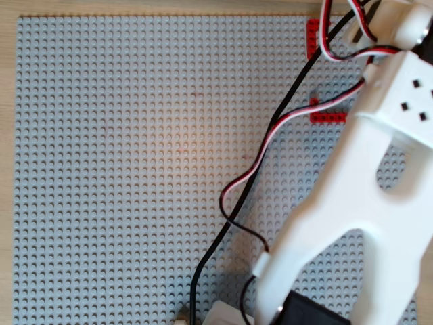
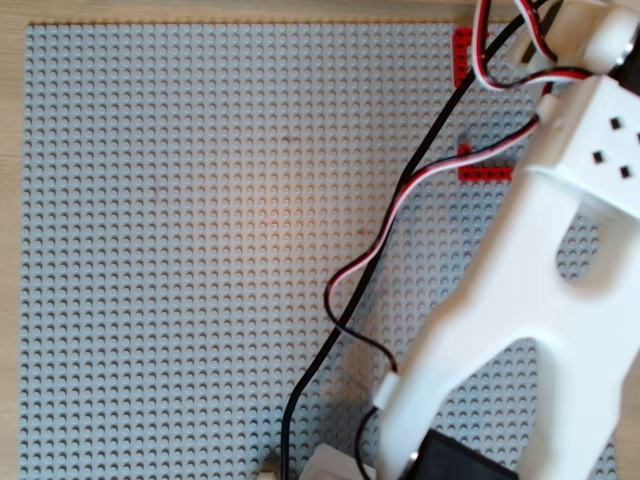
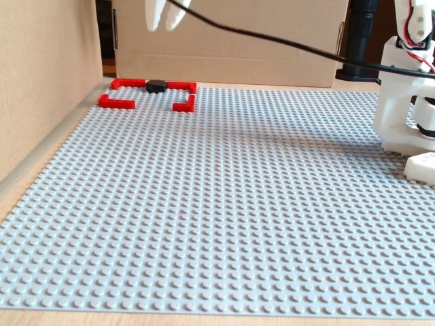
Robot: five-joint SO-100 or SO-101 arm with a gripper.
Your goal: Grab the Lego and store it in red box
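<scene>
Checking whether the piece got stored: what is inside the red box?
In the fixed view a small black Lego sits by the far edge of the red box, between its back brackets. In both overhead views the white arm hides most of the box.

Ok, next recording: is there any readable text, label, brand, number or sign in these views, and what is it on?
None: no readable text in any view.
Grey baseplate: plain studs, no lettering legible.
White arm: no markings, only small square holes.
Cardboard wall: no print.
Red box and black Lego: no lettering visible.
</scene>
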